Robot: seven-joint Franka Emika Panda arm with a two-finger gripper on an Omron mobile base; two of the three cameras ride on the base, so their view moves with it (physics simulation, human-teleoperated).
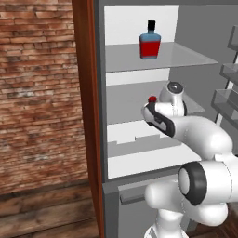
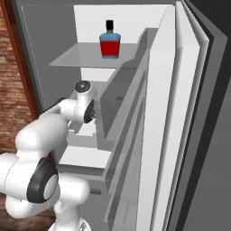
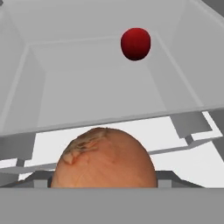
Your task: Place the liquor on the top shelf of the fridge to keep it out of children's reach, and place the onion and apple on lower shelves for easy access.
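The liquor (image 1: 150, 42) (image 2: 109, 43) stands upright on the top shelf (image 1: 186, 58) of the open fridge (image 1: 100, 139). The dark red apple (image 1: 152, 99) (image 3: 135, 43) rests toward the back of a lower shelf (image 3: 87, 87) (image 1: 125, 107). My gripper (image 2: 91, 114) reaches in at that shelf's front edge, shut on the tan onion (image 3: 104, 159). The onion bulges up at the bottom of the hand view and hides the fingertips. The apple lies well beyond the onion, apart from it.
A reddish wooden cupboard side (image 1: 86, 93) and a brick wall (image 1: 37, 93) stand left of the fridge. The open door with its racks (image 1: 228, 69) (image 2: 180, 113) stands close on the right. A grey drawer front sits below the shelf.
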